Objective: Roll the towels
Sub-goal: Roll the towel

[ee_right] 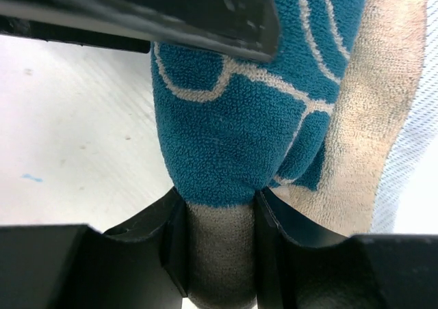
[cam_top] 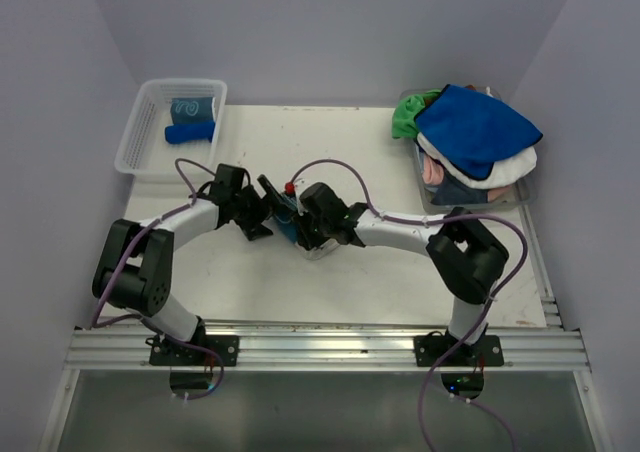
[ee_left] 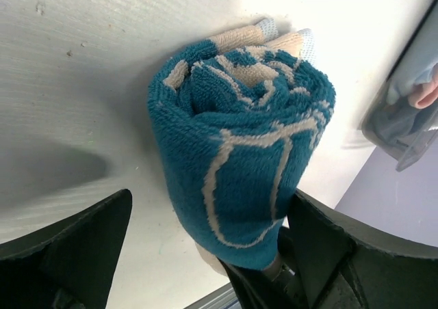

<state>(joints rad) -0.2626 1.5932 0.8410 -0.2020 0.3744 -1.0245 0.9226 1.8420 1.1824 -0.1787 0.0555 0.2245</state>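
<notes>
1. Top view: both arms reach to mid-table, the left gripper (cam_top: pixel 262 205) and right gripper (cam_top: pixel 308 234) meeting around a teal roll (cam_top: pixel 288 228). A basket (cam_top: pixel 135 142) with rolled towels (cam_top: pixel 190 132) lies beyond the left gripper. A pile (cam_top: pixel 475 132) of loose towels lies beyond the right one, well apart.
2. Left wrist view: the left gripper's jaws stand wide open, holding nothing. The teal roll lies on the table between them, against one finger (ee_left: pixel 356 254) and well apart from the other, spiral end showing.
3. Right wrist view: the right gripper is closed on a beige fold (ee_right: pixel 219 254) at the roll's near end.
4. Likely risk: that pinch seems to catch only an outer fold, so a lift could drag the layer out and unwind the roll. The open left finger could also snag it when backing off.
</notes>
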